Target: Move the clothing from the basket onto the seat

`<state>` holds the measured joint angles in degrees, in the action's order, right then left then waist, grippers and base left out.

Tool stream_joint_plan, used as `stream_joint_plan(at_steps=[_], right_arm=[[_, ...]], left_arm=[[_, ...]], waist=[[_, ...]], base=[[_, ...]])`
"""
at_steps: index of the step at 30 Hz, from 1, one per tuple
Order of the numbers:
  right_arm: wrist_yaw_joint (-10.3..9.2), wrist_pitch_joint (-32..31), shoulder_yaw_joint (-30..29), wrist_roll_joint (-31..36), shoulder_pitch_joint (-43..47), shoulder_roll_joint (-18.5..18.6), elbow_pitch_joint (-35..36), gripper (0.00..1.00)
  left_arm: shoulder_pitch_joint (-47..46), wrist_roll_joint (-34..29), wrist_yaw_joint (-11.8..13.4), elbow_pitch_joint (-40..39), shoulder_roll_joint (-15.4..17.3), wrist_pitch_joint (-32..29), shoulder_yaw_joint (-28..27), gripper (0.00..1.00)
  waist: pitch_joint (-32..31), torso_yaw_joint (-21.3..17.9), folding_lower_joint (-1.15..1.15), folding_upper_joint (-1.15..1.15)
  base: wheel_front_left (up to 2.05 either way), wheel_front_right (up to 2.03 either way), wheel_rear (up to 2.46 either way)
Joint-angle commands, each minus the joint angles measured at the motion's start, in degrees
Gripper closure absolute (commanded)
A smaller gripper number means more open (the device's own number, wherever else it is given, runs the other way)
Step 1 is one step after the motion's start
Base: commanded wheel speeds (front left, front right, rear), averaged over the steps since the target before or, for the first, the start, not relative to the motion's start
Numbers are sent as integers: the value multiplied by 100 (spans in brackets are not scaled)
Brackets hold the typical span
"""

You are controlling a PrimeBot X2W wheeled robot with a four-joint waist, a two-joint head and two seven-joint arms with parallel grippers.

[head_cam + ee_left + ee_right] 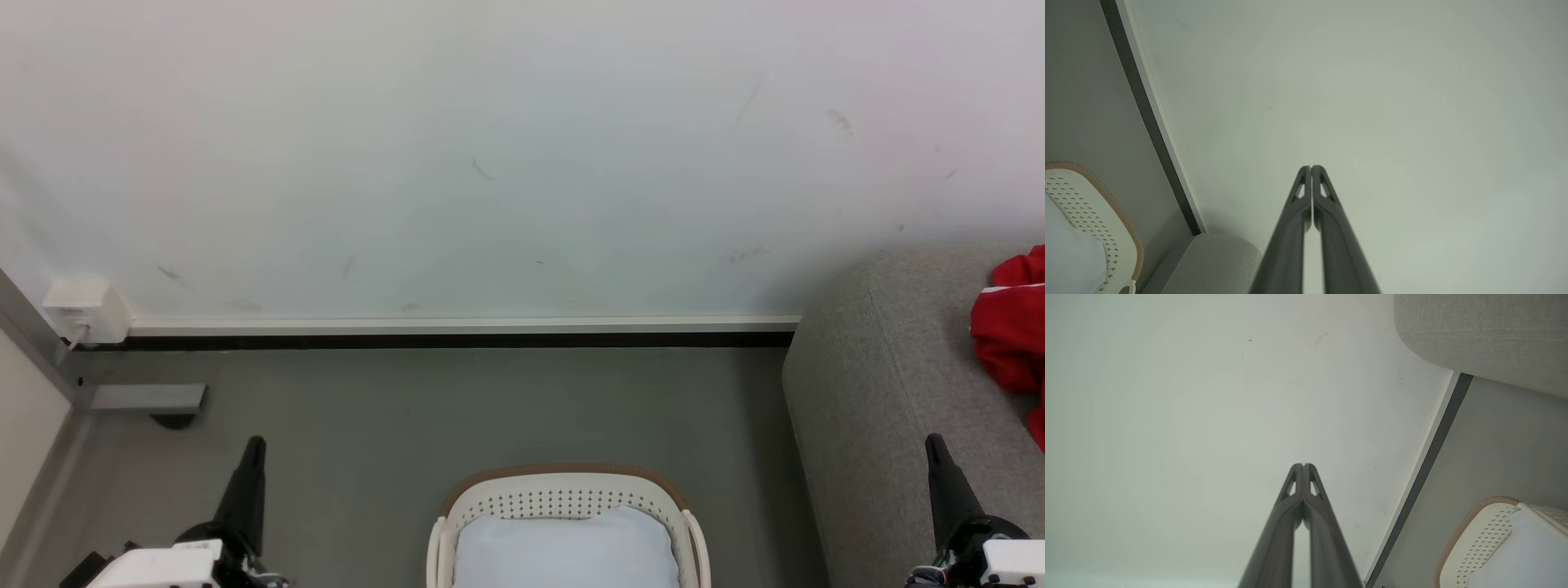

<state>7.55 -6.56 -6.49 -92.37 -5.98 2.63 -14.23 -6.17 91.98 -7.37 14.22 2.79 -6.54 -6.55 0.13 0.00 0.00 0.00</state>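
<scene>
Jaws: two pairs, closed; one basket [563, 500].

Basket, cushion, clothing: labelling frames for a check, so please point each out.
basket [563, 500], head view, perforated back wall.
cushion [567, 551], head view, middle of its top.
clothing [1012, 343], head view, red fold at the right edge.

Basket [563, 496] on the floor [457, 408] before the wall [490, 163], seat [882, 367] to its right.
The basket stands at the near middle with a cushion [567, 555] lying in it. The seat stands apart from it on the right, and the clothing [1012, 335] lies on the seat (cut off by the head view's right edge). A wall box [86, 312] sits low at the far left, behind the left gripper [255, 443]. The right gripper [933, 443] is in front of the seat.
</scene>
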Motion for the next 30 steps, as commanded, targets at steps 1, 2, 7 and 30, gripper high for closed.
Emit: stream_joint_plan(at_steps=[1,2,7,30], right_arm=[[-12,-16,-21,-7,-72,46,30,100],[-12,-16,-21,-7,-72,46,30,100],[-12,-16,-21,-7,-72,46,30,100],[-12,-15,-21,-7,-72,46,30,100]], left_arm=[[-41,76,-23,-18,13,-21,-9,100],[-41,76,-23,-18,13,-21,-9,100],[-40,76,-23,-18,13,-22,-9,100],[-40,76,-23,-18,14,-21,-9,100]], waist=[[0,0,0,0],[0,0,0,0],[0,0,0,0],[0,0,0,0]], base=[[0,0,0],[0,0,0],[0,0,0],[0,0,0]])
